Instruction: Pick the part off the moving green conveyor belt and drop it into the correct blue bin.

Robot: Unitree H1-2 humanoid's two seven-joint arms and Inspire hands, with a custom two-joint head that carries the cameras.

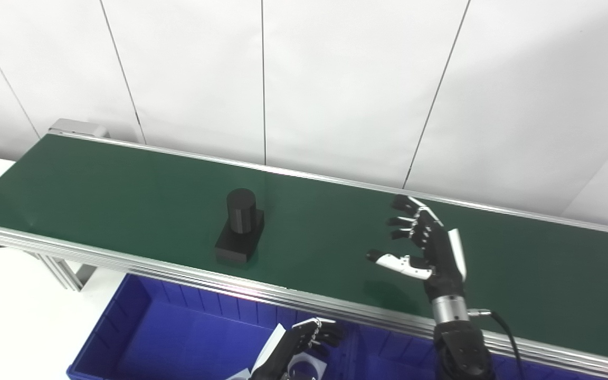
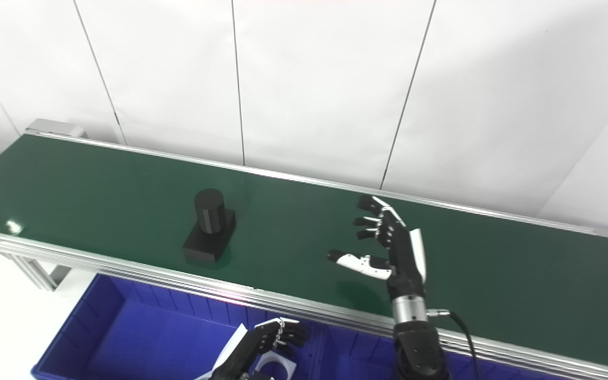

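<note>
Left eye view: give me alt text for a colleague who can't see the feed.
A black part, a cylinder on a square base, stands upright on the green conveyor belt, with the open right hand held over the belt to its right, not touching it. The left hand waits low over the blue bin in front of the belt.

White wall panels split by thin dark vertical seams fill the background. A white tabletop shows at lower left. A small white piece with a round hole sits near the bottom edge.
</note>
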